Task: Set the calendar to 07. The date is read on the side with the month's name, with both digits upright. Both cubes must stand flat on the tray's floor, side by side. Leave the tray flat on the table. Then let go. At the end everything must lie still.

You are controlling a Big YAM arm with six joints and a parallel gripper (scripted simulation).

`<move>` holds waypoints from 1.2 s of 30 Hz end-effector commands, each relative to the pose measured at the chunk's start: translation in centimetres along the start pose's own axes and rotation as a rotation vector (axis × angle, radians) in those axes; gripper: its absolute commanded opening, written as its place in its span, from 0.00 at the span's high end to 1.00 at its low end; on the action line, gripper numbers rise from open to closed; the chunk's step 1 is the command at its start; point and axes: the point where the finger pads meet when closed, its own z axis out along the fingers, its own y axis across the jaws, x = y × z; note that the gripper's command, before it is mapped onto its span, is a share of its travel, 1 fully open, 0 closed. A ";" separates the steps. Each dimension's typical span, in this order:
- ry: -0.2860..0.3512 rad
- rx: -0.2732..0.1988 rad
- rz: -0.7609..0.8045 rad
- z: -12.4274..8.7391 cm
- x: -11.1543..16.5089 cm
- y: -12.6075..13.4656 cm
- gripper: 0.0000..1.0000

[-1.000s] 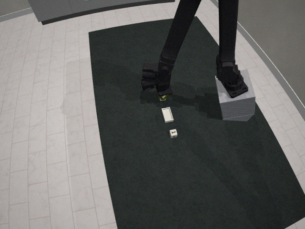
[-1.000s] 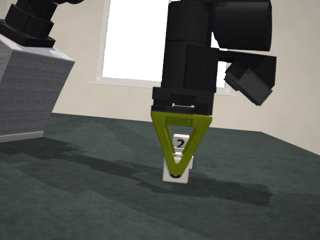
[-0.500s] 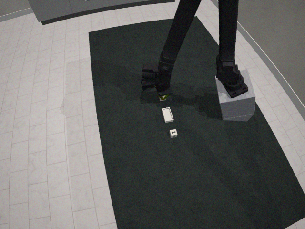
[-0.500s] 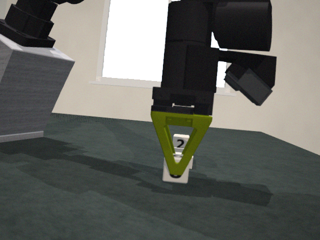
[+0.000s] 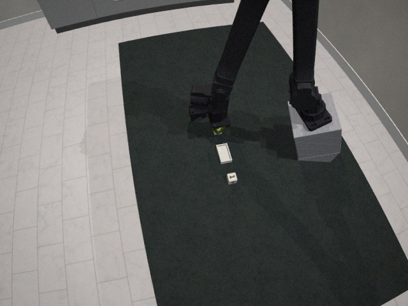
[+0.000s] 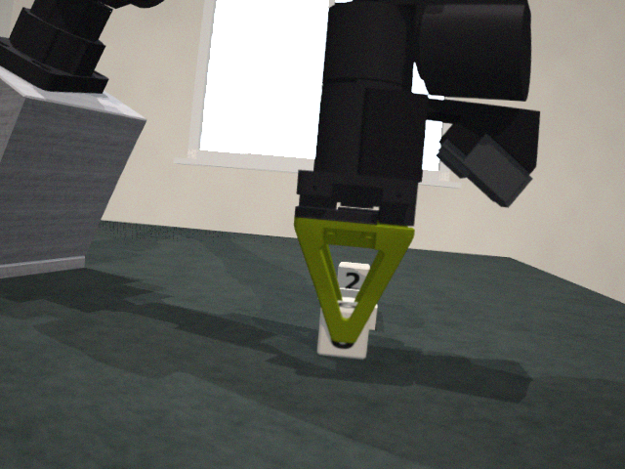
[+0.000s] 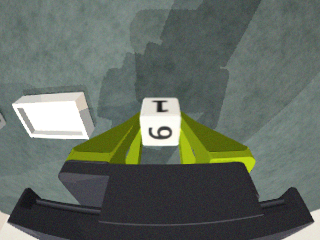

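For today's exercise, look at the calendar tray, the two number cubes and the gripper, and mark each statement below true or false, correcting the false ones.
1. The gripper is shut on a cube. True.
2. The tray already holds both cubes. False: the tray has no cube in it; one cube is in the gripper, the other cube stands on the mat beyond the tray.
3. In the top view, the tray lies between the gripper and the free cube. True.
4. The free cube shows a 7 on top. False: its top face shows a 1.
5. In the wrist view, the held cube shows a 6 or 9 on one face. True.
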 end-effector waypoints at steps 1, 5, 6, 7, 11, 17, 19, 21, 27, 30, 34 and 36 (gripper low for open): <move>-0.018 0.005 0.002 0.0 -0.7 0.1 0.74; -0.018 0.005 0.002 0.0 -0.7 0.1 0.74; -0.018 0.005 0.002 0.0 -0.7 0.1 0.74; -0.018 0.005 0.002 0.0 -0.7 0.1 0.74; -0.018 0.005 0.002 0.0 -0.7 0.1 0.74; -0.018 0.005 0.002 0.0 -0.7 0.1 0.74; -0.018 0.005 0.002 0.0 -0.7 0.1 0.74; -0.018 0.005 0.002 0.0 -0.7 0.1 0.74; -0.018 0.005 0.002 0.0 -0.7 0.1 0.74; -0.018 0.005 0.002 0.0 -0.7 0.1 0.74; -0.018 0.005 0.002 0.0 -0.7 0.1 0.74; -0.018 0.005 0.002 0.0 -0.7 0.1 0.71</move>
